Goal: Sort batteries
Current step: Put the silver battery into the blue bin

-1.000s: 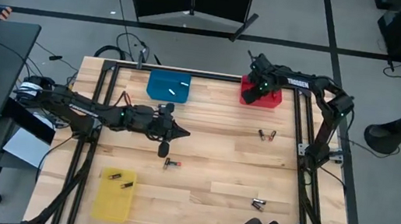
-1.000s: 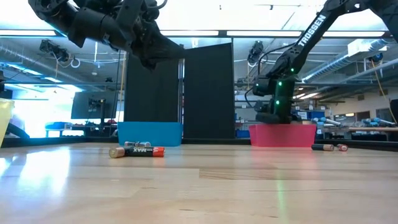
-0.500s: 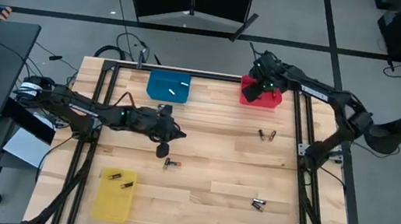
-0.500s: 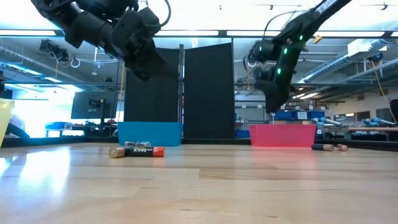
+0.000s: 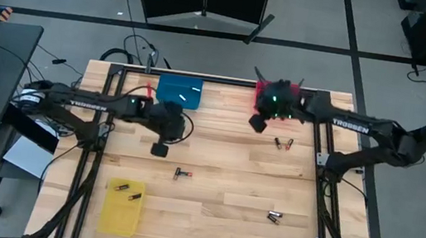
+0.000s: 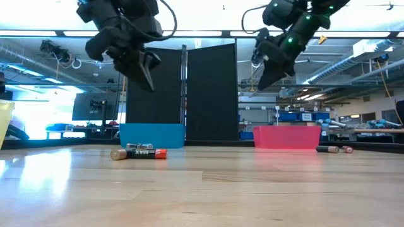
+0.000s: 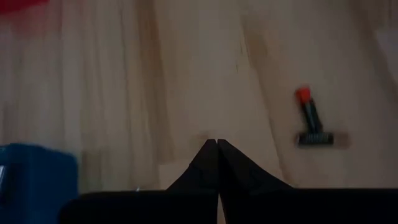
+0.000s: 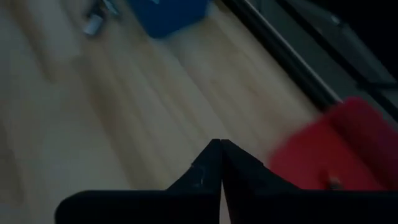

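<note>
While both arms hang over the table from above, batteries (image 5: 181,173) lie near its middle. Low down, the left gripper (image 6: 146,70) and right gripper (image 6: 264,74) float high. In each wrist view, the fingers (image 7: 216,163) press together, holding nothing.

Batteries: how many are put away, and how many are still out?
Done: two batteries in the yellow plastic bin, two in the blue plastic bin. In hand: nothing; left gripper and right gripper are shut, empty. Left: loose batteries at and.
</note>
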You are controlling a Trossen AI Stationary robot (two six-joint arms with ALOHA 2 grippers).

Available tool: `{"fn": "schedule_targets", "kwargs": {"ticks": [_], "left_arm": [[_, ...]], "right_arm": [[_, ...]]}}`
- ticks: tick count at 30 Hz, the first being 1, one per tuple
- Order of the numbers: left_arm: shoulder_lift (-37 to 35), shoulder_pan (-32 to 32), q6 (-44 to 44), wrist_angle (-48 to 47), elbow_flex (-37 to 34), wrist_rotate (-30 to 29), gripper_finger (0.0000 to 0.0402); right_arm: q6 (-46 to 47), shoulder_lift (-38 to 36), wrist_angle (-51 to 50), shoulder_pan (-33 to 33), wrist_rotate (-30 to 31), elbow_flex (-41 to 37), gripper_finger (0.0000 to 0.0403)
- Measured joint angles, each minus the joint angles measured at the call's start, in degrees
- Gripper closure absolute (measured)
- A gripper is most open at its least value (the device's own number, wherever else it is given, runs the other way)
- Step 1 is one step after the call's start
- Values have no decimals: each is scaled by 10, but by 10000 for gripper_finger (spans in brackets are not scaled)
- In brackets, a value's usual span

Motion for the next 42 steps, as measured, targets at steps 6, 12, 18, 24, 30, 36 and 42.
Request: {"fn": "schedule_targets", "kwargs": {"ticks": [6,12,18,24,30,36,42], "left_arm": [[59,56,89,-116,52,-5,400],[147,97,145,-128,86,-50,400],[212,103,184,-130,94,-102,359],[245,101,198,-123,95,-131,289],[246,101,201,-81,84,-134,245],[250,102,200,-51,81,-142,239],[281,102,201,-63,82,-144,239]], "right_arm": [[52,-30,141,81,20,-98,391],[76,-33,181,140,55,-131,381],[70,-33,187,172,84,-132,391],[64,-33,189,182,87,-132,379],[58,-33,190,192,91,-132,387],[58,-33,192,193,92,-132,384],[58,-33,193,193,92,-132,383]]}}
